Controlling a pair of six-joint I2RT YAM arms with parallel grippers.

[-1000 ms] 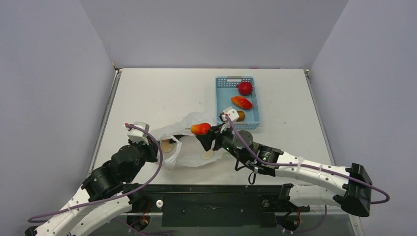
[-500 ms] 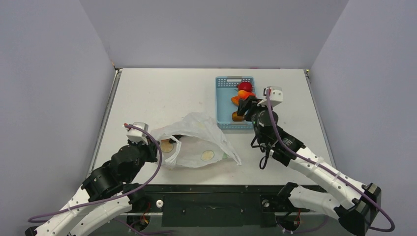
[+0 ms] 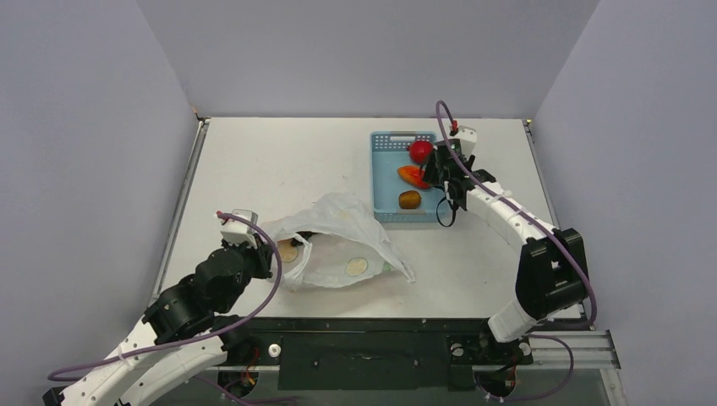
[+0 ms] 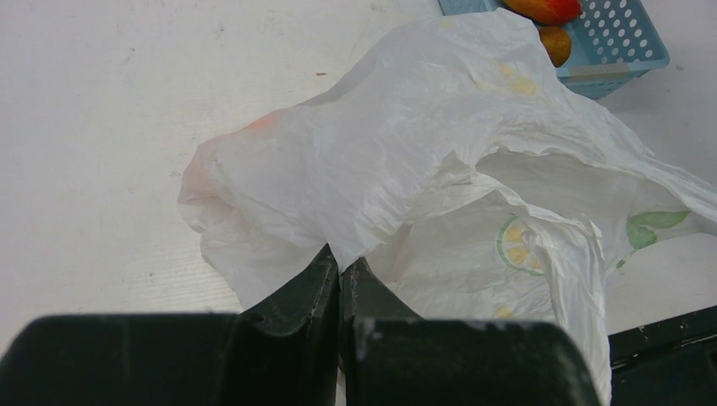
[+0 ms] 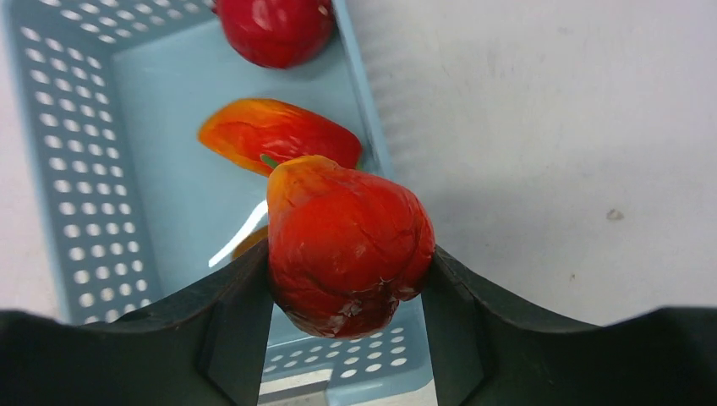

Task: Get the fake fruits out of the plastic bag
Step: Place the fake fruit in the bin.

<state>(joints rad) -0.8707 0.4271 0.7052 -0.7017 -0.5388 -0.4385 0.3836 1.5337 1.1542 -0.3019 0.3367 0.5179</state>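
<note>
Over the blue basket at the upper right of the overhead view, the right jaws pinch a small red fruit above its right rim. Inside lie an apple, a mango and a kiwi. At lower left, the left jaws are pressed together on a fold of the plastic bag, crumpled on the worktop.

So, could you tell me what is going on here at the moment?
Two robot arms are unloading toy fruit from a plastic bag into a blue basket. The right gripper holds a small red-orange fruit over the basket's right side, not yet released. The left gripper is shut on a fold of the crumpled bag. A red apple, a mango and a kiwi already lie in the basket.
</note>
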